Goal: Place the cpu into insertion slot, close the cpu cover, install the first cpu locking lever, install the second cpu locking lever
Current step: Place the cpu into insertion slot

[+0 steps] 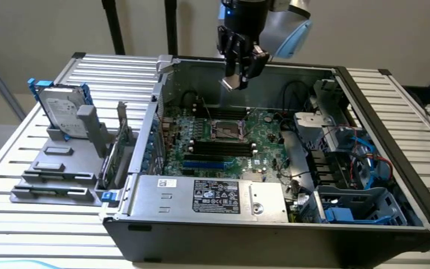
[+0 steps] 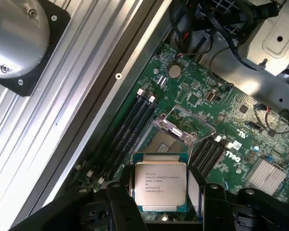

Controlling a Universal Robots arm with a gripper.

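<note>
Exterior view: arm cut off at the frame's top. The gripper hangs above the open case, clear of its walls, clamping the cpu. The insertion slot lies uncovered below.

Wrist view: fingers flank the chip, which partly hides the slot; the cpu cover stands lifted.

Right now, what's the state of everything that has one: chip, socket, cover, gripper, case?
chip: held in the jaws, above the board, not seated.
socket: uncovered, no chip in it.
cover: flipped up, open.
gripper: jaws shut on the chip.
computer case: lying on its side, side panel off.
</note>
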